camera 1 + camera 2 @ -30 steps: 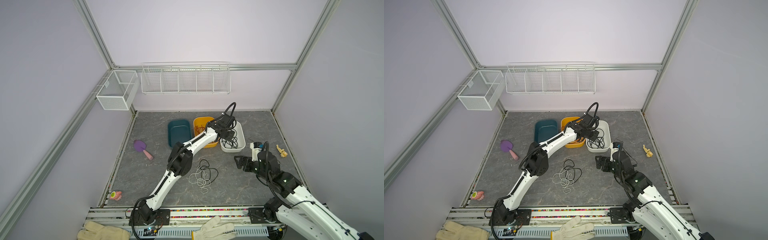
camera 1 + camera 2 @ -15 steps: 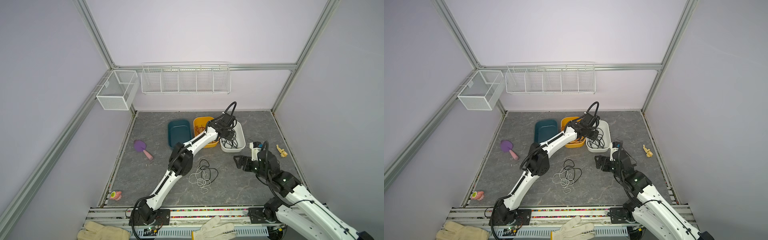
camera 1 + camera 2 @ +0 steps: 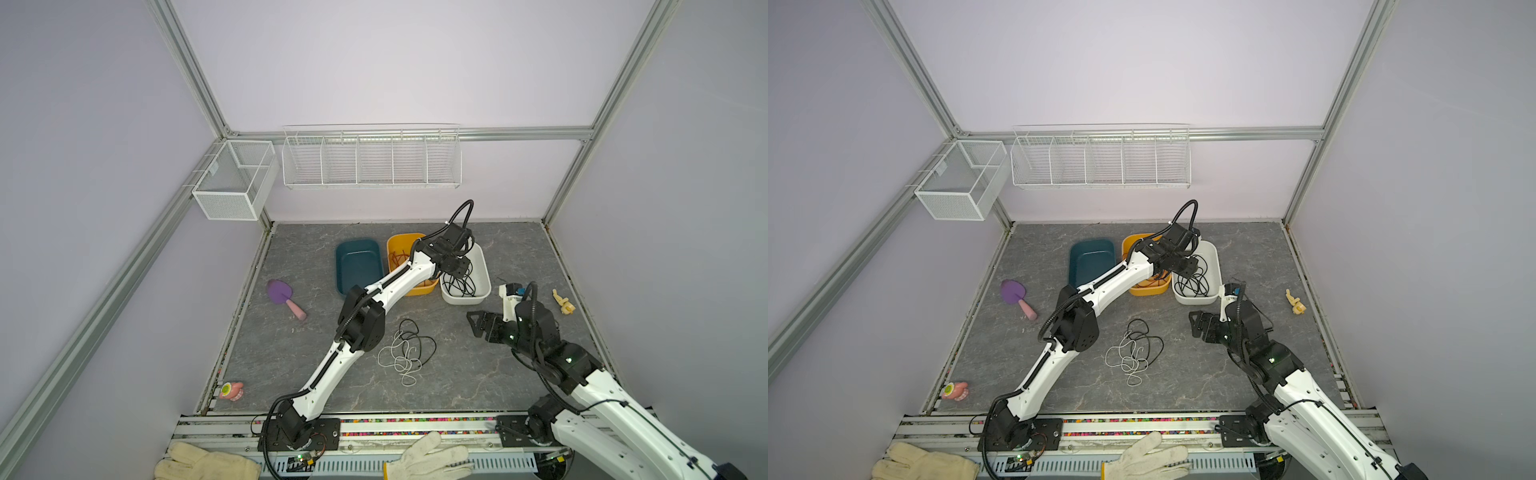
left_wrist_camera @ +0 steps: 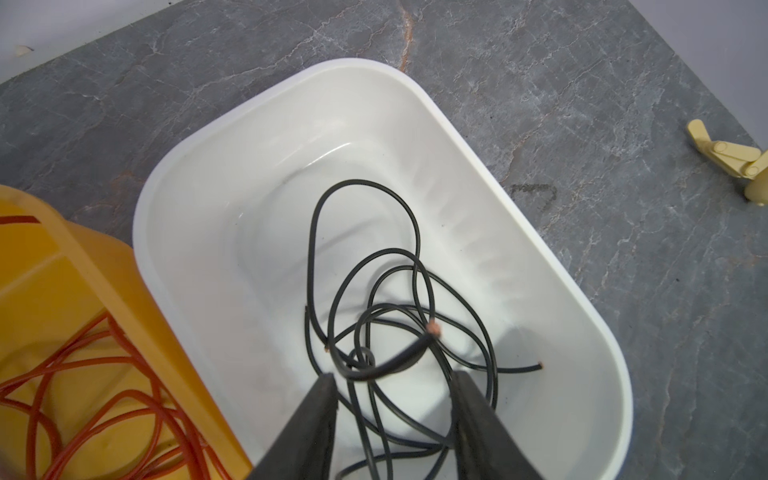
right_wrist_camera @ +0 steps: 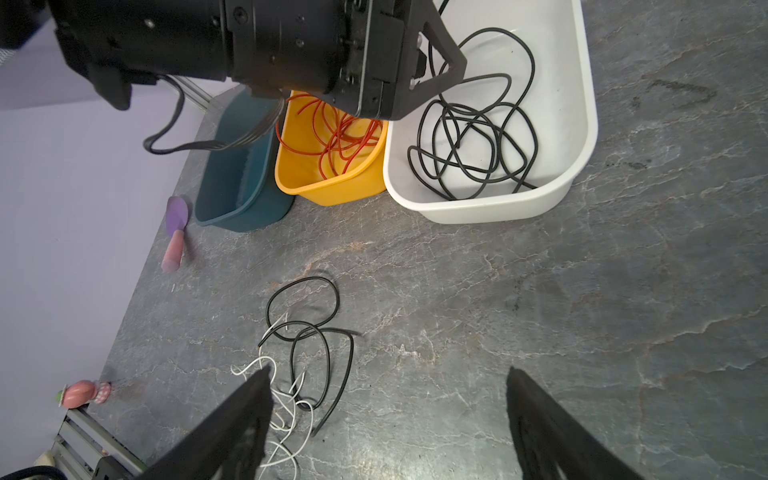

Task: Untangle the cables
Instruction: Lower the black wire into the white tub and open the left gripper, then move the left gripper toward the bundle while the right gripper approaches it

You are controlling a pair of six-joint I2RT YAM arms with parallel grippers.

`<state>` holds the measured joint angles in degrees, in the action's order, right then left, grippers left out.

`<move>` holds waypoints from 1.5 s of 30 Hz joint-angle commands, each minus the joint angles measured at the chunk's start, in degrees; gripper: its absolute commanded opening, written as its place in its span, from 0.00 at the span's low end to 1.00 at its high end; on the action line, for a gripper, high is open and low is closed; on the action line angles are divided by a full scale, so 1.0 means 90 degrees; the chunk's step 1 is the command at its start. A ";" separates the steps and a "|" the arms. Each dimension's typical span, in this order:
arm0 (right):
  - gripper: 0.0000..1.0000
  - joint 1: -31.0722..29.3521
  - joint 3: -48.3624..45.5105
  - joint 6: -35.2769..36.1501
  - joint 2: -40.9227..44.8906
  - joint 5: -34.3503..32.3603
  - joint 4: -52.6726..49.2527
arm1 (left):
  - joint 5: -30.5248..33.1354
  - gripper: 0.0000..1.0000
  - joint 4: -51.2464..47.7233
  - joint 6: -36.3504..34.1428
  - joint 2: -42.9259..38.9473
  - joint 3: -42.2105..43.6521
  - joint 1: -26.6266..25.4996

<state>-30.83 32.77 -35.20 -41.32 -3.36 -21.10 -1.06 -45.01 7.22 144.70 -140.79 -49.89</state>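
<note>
My left gripper hangs over the white bin, jaws apart, a black cable loose between them: the drop-off step, I judge. My right gripper hovers wide open near the tangle on the table; next, pinch one strand there.

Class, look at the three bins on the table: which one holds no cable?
The dark teal bin, leftmost in a top view. The yellow bin holds red-orange cables, and the white bin holds black cables.
</note>
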 commanded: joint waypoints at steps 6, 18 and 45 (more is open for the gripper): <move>0.89 0.0078 0.0079 -0.0093 0.0060 0.0021 0.0118 | 0.0410 0.54 -0.0063 -0.0280 -0.0488 -0.0249 0.0001; 0.89 0.0115 0.0068 -0.0112 0.0091 0.0031 0.0102 | 0.0469 0.59 0.0121 -0.0144 -0.0839 -0.0274 0.0107; 0.89 0.0104 0.0196 0.0170 -0.1581 0.1604 0.0958 | 0.1021 0.89 -0.1017 -0.1453 -0.4345 0.3371 0.0410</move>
<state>-29.71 33.15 -34.41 -54.70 8.54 -15.00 7.53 -50.68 -4.45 109.97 -115.37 -45.30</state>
